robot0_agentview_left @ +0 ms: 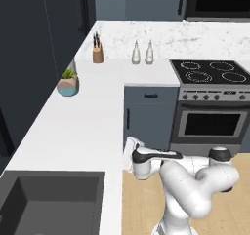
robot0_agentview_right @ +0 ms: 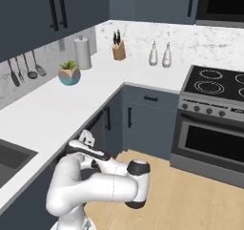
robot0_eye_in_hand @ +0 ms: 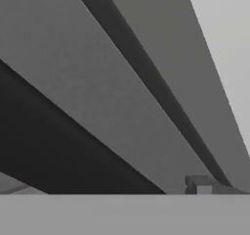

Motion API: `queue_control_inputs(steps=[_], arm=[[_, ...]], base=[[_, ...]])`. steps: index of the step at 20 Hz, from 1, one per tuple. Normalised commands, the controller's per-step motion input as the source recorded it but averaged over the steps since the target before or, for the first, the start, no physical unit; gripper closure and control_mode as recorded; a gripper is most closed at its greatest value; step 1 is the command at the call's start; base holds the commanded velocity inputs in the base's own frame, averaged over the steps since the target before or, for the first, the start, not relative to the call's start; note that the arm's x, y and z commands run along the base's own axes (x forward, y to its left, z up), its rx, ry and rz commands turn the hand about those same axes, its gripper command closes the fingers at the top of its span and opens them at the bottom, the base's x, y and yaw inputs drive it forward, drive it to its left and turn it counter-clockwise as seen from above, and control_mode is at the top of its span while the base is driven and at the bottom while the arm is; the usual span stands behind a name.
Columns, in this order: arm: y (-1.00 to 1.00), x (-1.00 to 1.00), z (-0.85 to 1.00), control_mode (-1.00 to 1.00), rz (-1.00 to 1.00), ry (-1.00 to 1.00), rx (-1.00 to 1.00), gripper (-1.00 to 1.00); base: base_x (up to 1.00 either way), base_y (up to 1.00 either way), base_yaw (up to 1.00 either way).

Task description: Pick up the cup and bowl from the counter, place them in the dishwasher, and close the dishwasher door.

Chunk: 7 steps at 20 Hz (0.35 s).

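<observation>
The white robot arm bends low in front of the long white L-shaped counter (robot0_agentview_left: 83, 127), and its two-finger gripper (robot0_agentview_right: 86, 137) is just below the counter edge, at the near part of the left run. The jaws are spread wide and nothing is between them. In the hand view, one dark fingertip (robot0_eye_in_hand: 199, 184) rises at the bottom, in front of flat grey panels with a dark gap between them. The gripper is just beside the flat dark grey-blue dishwasher door (robot0_agentview_right: 97, 128); I cannot tell if it touches it.

On the counter, a teal-and-tan plant pot (robot0_agentview_left: 68, 84) stands near the left wall. Farther back there are a wooden knife block (robot0_agentview_left: 98, 52) and two pale bottles (robot0_agentview_left: 142, 53). A dark sink (robot0_agentview_left: 49, 200) is set into the near end. To the right, a black cooktop (robot0_agentview_left: 210, 72) is above a steel oven (robot0_agentview_left: 211, 124).
</observation>
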Motion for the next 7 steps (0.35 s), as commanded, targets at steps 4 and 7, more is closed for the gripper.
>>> queue_control_inputs(steps=[4,7], arm=[[0.06,0.66,-0.18,-1.0,0.63,0.0,0.76,-1.0],[0.0,0.55,-0.09,-1.0,0.7,-0.02,0.74,-1.0]], base=[[0.0,0.0,0.0],[0.0,0.0,0.0]])
